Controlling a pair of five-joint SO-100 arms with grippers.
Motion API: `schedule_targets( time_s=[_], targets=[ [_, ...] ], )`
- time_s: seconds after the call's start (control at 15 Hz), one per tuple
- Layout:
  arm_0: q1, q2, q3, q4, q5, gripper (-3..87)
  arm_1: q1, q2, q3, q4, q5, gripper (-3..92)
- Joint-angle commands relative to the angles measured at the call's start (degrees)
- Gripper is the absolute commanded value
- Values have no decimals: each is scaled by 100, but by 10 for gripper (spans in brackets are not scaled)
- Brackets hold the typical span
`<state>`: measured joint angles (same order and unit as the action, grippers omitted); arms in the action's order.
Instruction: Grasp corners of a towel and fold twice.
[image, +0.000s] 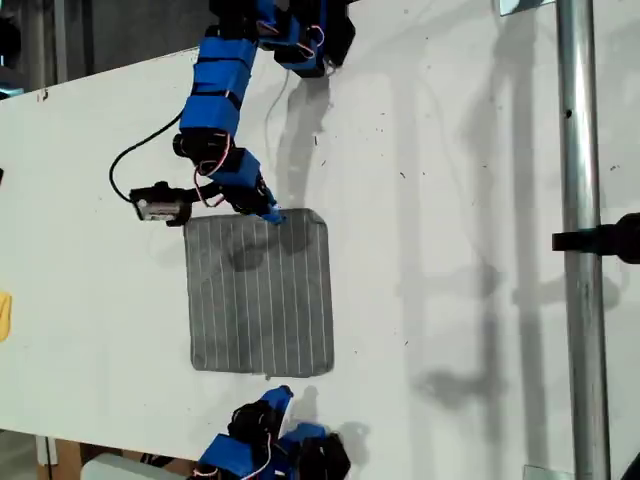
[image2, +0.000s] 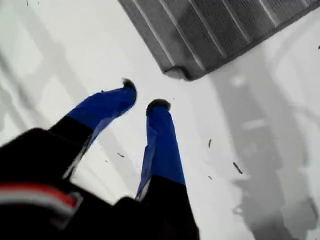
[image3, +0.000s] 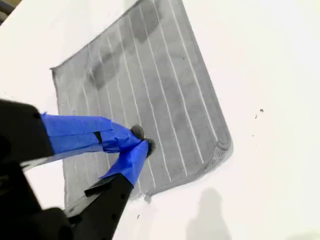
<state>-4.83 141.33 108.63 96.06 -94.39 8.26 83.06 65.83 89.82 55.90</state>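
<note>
The towel (image: 260, 295), grey with thin pale stripes, lies flat on the white table (image: 450, 250). My second gripper (image: 272, 215) reaches up from the exterior view's bottom to the towel's near edge. Its fingers are shut, tips together (image3: 141, 140) over the cloth (image3: 150, 85), and a rounded corner (image3: 222, 150) lies close by. My first gripper (image: 278, 395) sits at the exterior view's top, just off the towel's far edge. It is open (image2: 142, 100) above bare table with nothing between its fingers, and a towel corner (image2: 182, 74) lies a little ahead of it.
A metal pole (image: 580, 240) with a black clamp (image: 605, 240) stands at the exterior view's right. A black cable (image: 130, 165) loops beside the first arm. A yellow object (image: 4, 315) shows at the exterior view's left edge.
</note>
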Motion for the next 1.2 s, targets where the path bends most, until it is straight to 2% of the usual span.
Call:
schedule_targets(
  time_s=[0.0,0.2,0.53,0.6,0.67,0.73,1.07,1.13],
  targets=[
    [0,62,9,18,-44,-29,44,-352,-396,-53,-580,323],
    [-105,246,299,0,-97,-29,123,-1362,-316,-422,-932,359],
    [-141,536,642,-9,-246,-29,325,-2830,-334,-1195,-949,349],
    [-141,483,659,-9,-255,-29,387,-2927,-325,-1274,-949,289],
    [-141,431,650,-9,-264,-29,431,-2971,-316,-1345,-905,97],
    [-149,378,642,-18,-272,-29,448,-2997,-299,-1380,-817,-2],
    [-185,-352,668,-97,-264,-21,299,-2988,-316,-1547,-800,-3],
    [-185,-765,615,-272,-18,39,281,-2988,-316,-1547,-773,-3]
  ],
)
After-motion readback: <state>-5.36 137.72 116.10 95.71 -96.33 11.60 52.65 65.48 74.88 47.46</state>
